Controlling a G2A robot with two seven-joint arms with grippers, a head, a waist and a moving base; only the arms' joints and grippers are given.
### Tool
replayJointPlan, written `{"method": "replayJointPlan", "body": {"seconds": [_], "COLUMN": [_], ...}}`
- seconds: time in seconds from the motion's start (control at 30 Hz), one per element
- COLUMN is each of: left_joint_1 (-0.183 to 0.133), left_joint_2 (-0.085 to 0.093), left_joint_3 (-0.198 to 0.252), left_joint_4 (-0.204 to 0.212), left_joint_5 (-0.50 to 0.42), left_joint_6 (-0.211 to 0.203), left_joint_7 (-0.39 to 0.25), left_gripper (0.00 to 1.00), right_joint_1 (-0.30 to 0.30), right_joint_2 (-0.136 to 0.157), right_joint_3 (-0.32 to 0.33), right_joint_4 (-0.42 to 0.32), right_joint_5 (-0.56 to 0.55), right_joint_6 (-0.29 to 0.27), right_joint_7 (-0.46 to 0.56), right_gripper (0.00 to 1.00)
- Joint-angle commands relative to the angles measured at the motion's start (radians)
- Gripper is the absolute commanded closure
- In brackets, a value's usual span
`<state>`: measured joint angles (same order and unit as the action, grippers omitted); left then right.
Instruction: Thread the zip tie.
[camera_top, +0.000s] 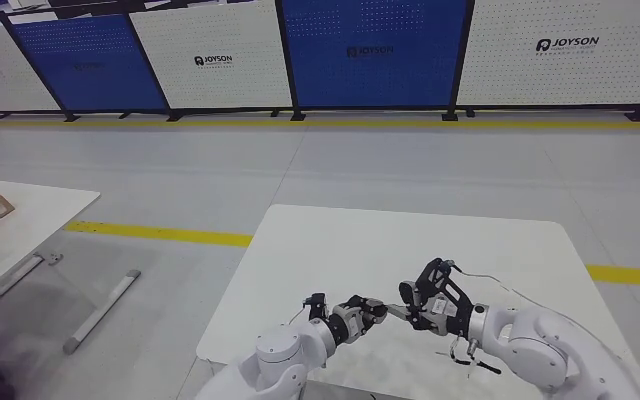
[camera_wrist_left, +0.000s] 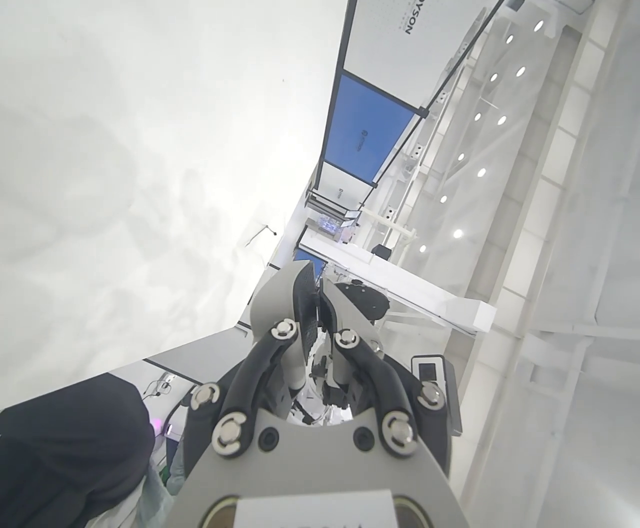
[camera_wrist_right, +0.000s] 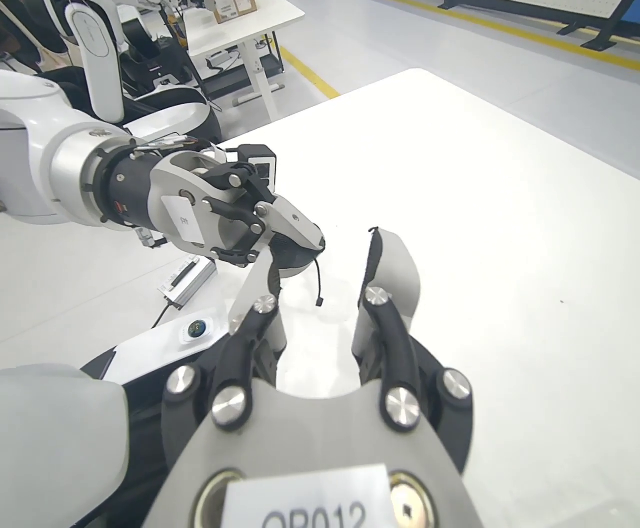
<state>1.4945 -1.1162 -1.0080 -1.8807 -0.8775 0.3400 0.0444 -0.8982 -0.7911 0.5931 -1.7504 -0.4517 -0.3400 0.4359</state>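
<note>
Zip tie (camera_wrist_right: 318, 281), just one, dangles pinched in the left gripper (camera_wrist_right: 316, 250).

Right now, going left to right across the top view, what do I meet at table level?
Second white table at the edge → left arm's grey-and-black gripper, shut on the thin black zip tie → right arm's grey-and-black gripper, open; both over the white worktable.

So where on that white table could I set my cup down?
The far half of the table is bare. It is crowded near the front edge, where the left end effector, holding the zip tie, faces the right end effector.
</note>
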Motion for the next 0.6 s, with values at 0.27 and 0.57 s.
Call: {"method": "replayJointPlan", "body": {"seconds": [0.27, 0.57], "left_joint_1": [-0.004, -0.011], "left_joint_2": [0.0, -0.005], "left_joint_3": [-0.009, -0.008], "left_joint_4": [-0.006, 0.005], "left_joint_5": [-0.007, -0.006], "left_joint_6": [0.0, 0.0], "left_joint_7": [0.011, 0.02], "left_gripper": [1.0, 1.0], "right_joint_1": [0.01, 0.012], "right_joint_2": [-0.013, -0.017], "right_joint_3": [-0.008, -0.012], "right_joint_4": [0.012, 0.018], "right_joint_5": [0.002, 0.005], "right_joint_6": [0.0, 0.0], "right_joint_7": [0.015, 0.02], "right_gripper": [0.71, 0.94]}}
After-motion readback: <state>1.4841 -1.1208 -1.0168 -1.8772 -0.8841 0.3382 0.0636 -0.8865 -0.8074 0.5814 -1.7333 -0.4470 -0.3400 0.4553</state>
